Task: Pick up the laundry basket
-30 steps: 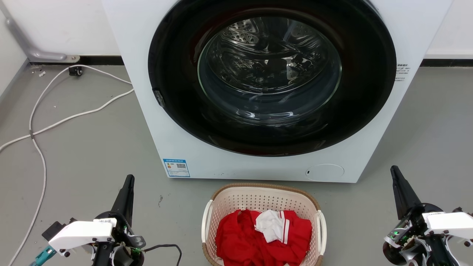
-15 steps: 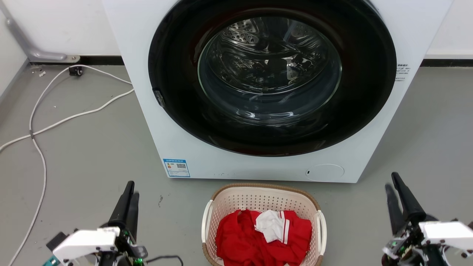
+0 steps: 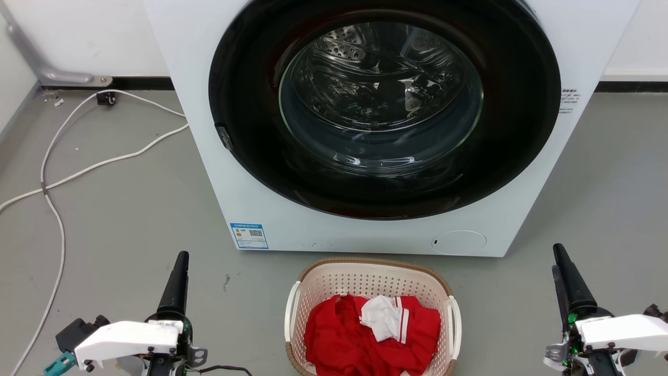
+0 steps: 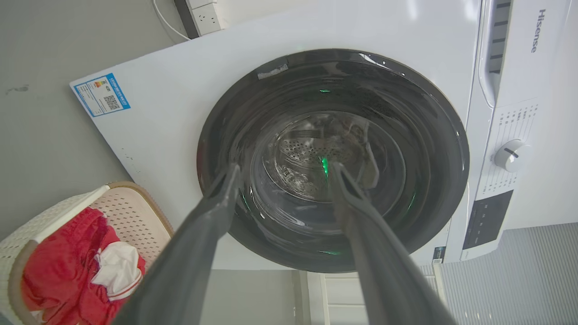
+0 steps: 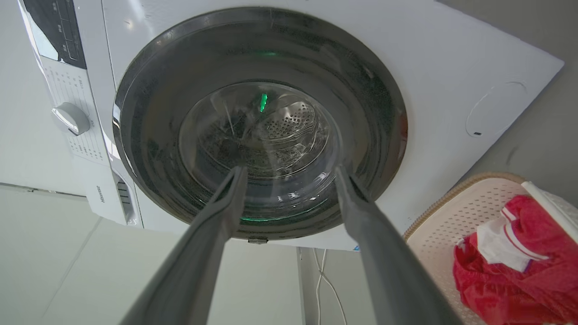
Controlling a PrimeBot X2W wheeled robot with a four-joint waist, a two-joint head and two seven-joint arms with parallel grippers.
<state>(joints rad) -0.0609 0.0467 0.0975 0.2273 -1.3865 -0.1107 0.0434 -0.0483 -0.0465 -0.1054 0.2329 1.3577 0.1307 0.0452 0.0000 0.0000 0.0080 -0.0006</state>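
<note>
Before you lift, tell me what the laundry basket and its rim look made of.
Laundry basket: matte cream plastic, judging by its moulded rows of holes. Rim: brown with a woven look; real wicker or moulded plastic, I cannot tell.

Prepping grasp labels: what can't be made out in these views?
- Head view: laundry basket near end, cut off by the bottom edge.
- Every view: basket floor, covered by red clothes.
- Head view: blue label print on the washing machine, too small.
- Head view: left hand finger gap, seen edge-on; the left wrist view shows it open.
</note>
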